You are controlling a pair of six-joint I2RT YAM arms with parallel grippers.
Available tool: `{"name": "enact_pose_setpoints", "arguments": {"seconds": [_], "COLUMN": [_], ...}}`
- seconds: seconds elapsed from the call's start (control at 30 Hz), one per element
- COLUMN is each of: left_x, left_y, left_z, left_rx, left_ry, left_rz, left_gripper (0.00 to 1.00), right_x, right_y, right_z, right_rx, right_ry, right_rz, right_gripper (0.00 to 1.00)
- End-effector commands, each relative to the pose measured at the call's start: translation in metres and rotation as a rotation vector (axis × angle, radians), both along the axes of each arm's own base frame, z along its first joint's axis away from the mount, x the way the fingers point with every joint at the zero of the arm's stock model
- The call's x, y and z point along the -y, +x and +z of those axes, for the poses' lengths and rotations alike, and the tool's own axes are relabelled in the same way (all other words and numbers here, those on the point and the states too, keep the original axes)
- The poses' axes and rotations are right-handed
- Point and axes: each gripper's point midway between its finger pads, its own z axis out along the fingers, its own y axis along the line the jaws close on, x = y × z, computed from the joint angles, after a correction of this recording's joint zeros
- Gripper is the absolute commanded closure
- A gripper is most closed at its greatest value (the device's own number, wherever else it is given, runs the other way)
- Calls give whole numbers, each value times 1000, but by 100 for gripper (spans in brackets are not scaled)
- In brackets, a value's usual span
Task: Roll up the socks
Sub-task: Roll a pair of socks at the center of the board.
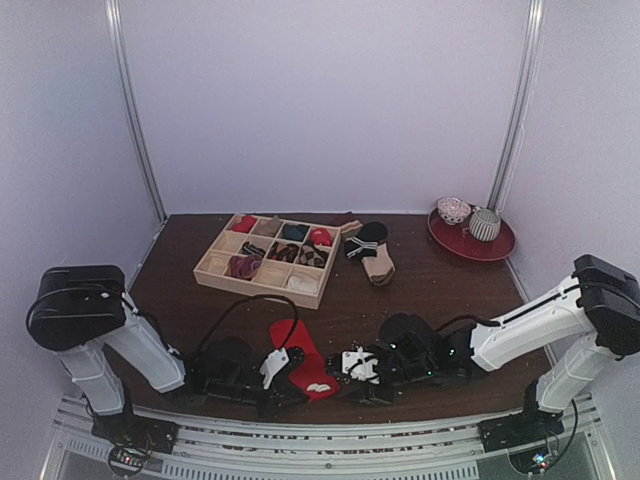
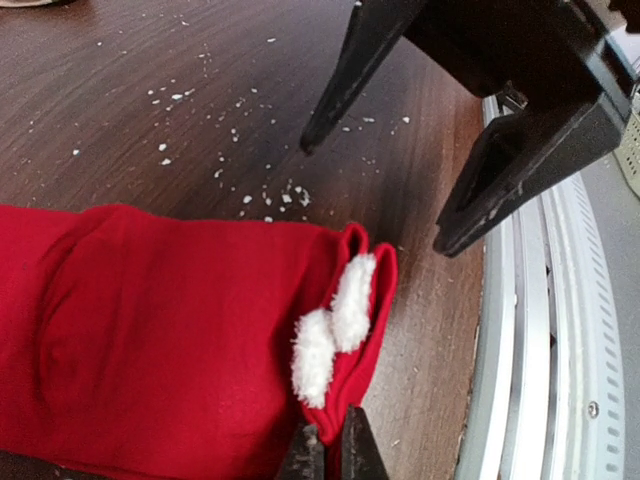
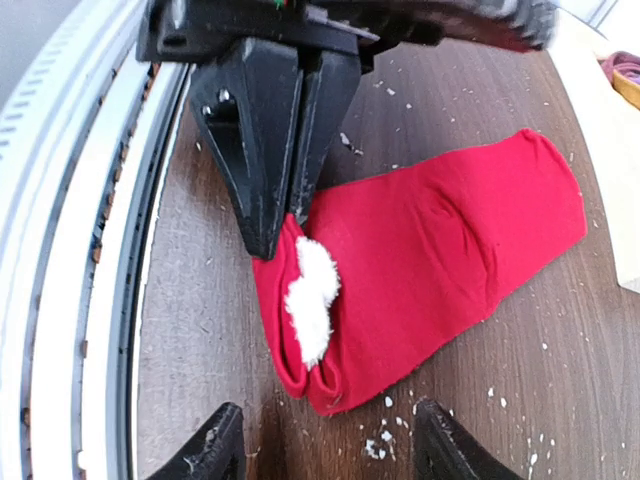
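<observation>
A red sock lies flat on the dark table near the front edge, with a white fluffy trim at its folded near end. My left gripper is shut on the edge of that folded end; the same pinch appears in the right wrist view, where the left gripper comes down from above. My right gripper faces the sock's end with its jaws open and nothing between them, the sock's tip just ahead of them. In the left wrist view, the right gripper hovers beyond the sock.
A wooden compartment tray holding rolled socks stands at the back left. A black striped sock and a tan sock lie beside it. A red plate with a patterned bowl and a striped cup sits at the back right. The metal rail runs close along the table's front edge.
</observation>
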Motion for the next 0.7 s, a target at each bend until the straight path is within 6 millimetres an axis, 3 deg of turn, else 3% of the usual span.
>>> {"name": "enact_pose_setpoints", "arguments": {"seconds": [0.0, 0.27, 0.43, 0.67], "left_x": [-30, -30, -30, -29], "left_y": [-20, -21, -22, -20], "left_z": [-45, -47, -45, -39], "left_rx": [-127, -128, -125, -100], "left_ry": [175, 184, 176, 169], "left_rz": [-11, -19, -28, -29], "left_gripper": [100, 100, 100, 100], "right_x": [-23, -33, -37, -39], "right_y": [12, 0, -2, 0], "right_z": [11, -15, -35, -37], "right_rx": [142, 66, 12, -98], "right_ry": [34, -14, -62, -81], "right_rz": [47, 122, 128, 68], "right_gripper": [42, 47, 60, 83]}}
